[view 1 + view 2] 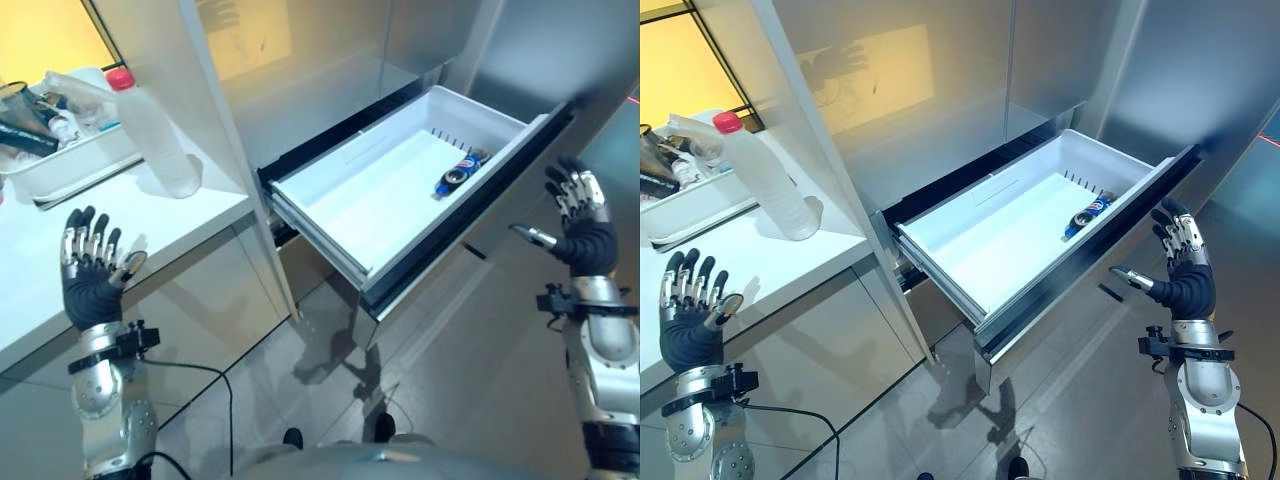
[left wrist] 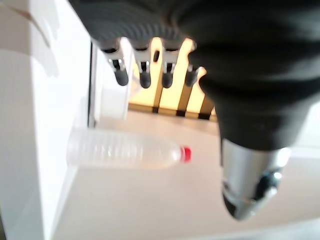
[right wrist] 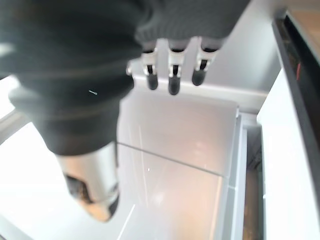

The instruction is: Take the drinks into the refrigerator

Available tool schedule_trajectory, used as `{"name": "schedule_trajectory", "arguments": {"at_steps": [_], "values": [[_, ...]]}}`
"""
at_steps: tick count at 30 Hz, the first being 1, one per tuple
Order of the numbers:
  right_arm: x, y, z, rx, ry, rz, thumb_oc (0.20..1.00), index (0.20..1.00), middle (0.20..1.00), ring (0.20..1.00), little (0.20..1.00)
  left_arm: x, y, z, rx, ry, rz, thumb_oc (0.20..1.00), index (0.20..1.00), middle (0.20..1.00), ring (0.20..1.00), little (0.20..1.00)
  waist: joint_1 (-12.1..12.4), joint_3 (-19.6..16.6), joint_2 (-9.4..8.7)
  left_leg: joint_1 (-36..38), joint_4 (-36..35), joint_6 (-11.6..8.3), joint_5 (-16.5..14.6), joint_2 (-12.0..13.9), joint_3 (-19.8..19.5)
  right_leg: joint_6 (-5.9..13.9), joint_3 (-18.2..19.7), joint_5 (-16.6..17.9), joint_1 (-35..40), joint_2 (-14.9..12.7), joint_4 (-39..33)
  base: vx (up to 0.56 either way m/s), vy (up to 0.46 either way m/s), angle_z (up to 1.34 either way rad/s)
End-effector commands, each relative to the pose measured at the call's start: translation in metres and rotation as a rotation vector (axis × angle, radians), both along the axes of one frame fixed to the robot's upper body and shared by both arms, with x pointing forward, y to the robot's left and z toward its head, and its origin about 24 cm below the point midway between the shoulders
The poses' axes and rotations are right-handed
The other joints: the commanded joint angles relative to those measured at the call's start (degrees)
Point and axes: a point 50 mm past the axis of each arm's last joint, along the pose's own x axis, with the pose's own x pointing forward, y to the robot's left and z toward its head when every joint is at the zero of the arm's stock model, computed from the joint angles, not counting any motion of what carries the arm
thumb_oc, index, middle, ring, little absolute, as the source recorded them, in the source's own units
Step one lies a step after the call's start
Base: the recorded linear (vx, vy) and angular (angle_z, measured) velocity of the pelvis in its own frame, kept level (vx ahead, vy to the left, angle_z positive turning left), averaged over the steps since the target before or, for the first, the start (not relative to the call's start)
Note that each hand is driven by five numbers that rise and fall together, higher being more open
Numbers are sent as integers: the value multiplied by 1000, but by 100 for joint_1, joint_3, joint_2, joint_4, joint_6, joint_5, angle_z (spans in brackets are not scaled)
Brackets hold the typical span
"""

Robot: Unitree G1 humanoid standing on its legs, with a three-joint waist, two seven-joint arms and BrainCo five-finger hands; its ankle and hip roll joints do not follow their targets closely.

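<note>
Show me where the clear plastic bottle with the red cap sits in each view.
Left eye view: the clear plastic bottle with the red cap stands upright on the white counter, upper left.
Right eye view: same bottle, upper left, beside the white tray.
Left wrist view: bottle past the left hand.
Right wrist view: not there.
Shared landmark: the open white drawer.

The drawer (image 1: 395, 190) stood pulled out with most of its white floor bare, only a small bottle (image 1: 458, 174) lying at its far right end, while the water bottle (image 1: 155, 130) on the counter (image 1: 70, 270) stood with a tub (image 1: 70, 165) of clutter just to its left
</note>
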Motion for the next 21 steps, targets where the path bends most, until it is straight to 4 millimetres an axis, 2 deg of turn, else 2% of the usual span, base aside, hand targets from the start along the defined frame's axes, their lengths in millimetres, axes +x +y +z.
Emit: {"name": "schedule_trajectory", "arguments": {"at_steps": [1,7,15,21], "values": [[1,-1,24,-12,-129,14,1000,1000,1000,1000,1000,1,19,30,151,-100,67,1000,1000,1000,1000,1000,-48,-123,-267,-199,170,353,-262,-334,-4,-6,-99,-763,64,43,495,17,-6,10],[1,-1,22,-11,-113,24,1000,1000,1000,1000,1000,9,15,34,233,-61,48,1000,1000,1000,1000,1000,-79,-131,-256,-200,169,353,-261,-321,-64,-20,-137,-808,55,45,564,3,-2,1],[7,2,23,-22,-100,57,1000,1000,1000,1000,1000,32,9,54,351,-79,4,1000,1000,1000,1000,1000,-133,-169,-258,-147,136,345,-262,-300,-98,-22,-169,-846,90,69,564,9,3,1],[13,7,24,-30,-77,111,1000,1000,1000,1000,1000,50,14,66,410,-60,19,1000,1000,1000,1000,1000,-227,-201,-261,-63,115,335,-295,-270,-37,-20,-105,-870,101,94,615,0,0,0]]}}
